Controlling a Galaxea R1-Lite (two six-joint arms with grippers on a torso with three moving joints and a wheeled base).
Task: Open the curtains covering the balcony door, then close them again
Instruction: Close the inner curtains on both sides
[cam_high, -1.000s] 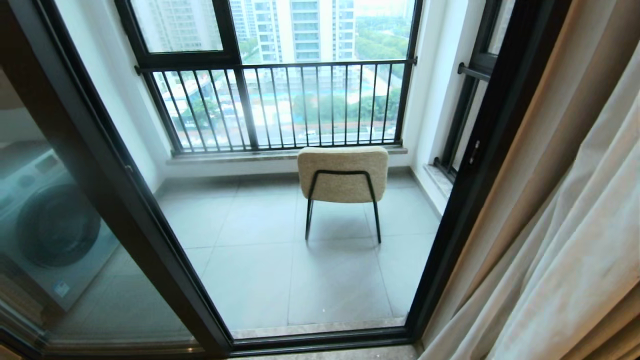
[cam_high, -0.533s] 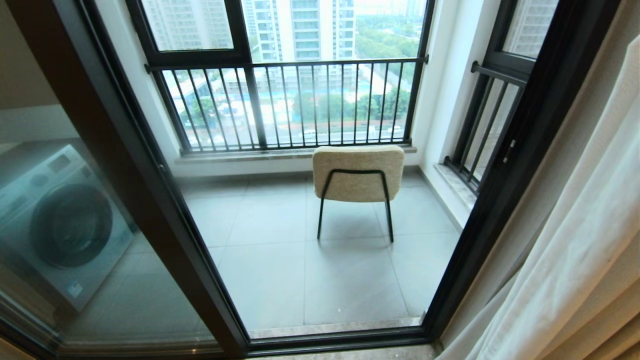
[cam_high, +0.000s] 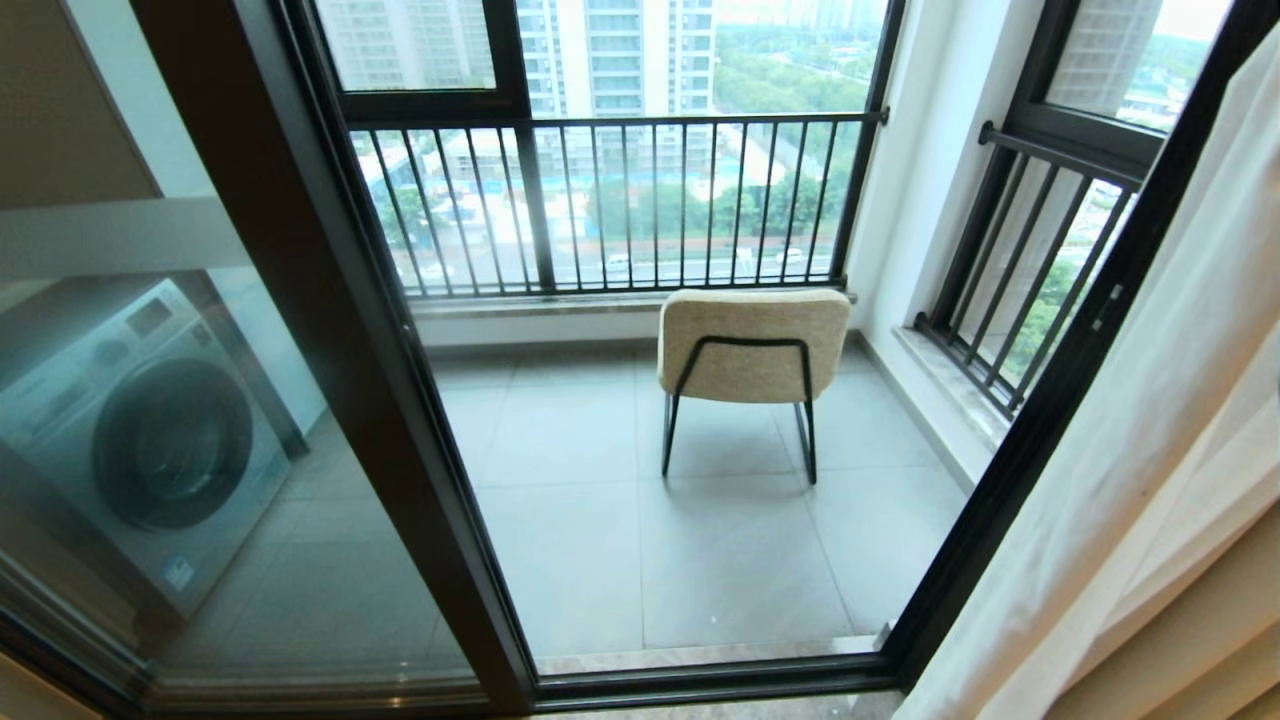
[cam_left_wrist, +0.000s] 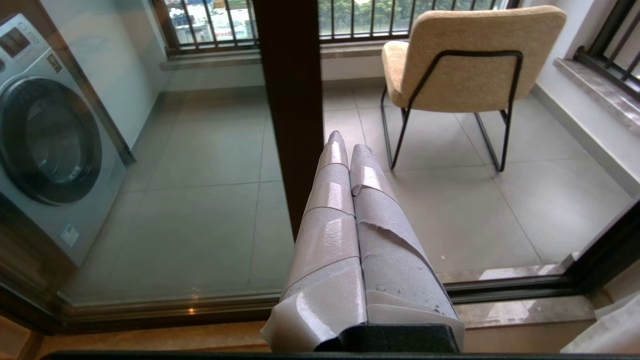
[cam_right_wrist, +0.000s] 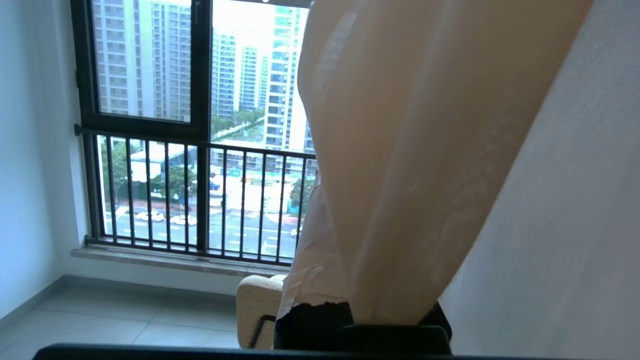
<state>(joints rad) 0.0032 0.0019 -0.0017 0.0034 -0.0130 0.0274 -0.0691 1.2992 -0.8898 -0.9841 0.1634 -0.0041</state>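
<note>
the left tool (cam_left_wrist: 345, 150) is closest, low in front of the door (cam_high: 330, 330). its two taped fingers (cam_left_wrist: 330, 200) are pressed together and hold nothing. they point at the dark post of the door.

the right tool (cam_right_wrist: 320, 200) is up by the curtain (cam_high: 1150, 400). its fingers are pressed together too. the thin white cloth hangs over the tool and hides most of it, so i cannot tell if any cloth is caught between the fingers.

the curtain is bunched on the right side of the door. it hangs in long folds down to the floor (cam_high: 720, 570). it covers only the right edge, so most of the glass is bare. a tan drape (cam_high: 1200, 650) shows low down behind the white cloth.

past the door is the balcony with its grey tile floor. on the left, behind the glass, stands a washer (cam_high: 150, 440). a white band (cam_high: 110, 235) runs across that glass above it.

in the middle of the balcony stands a chair (cam_high: 755, 345) with thin black legs. its back faces the room.

behind the chair is a window with black bars (cam_high: 620, 200). another barred window (cam_high: 1040, 250) is on the right wall. far off are tall buildings (cam_high: 610, 50) and green trees.
</note>
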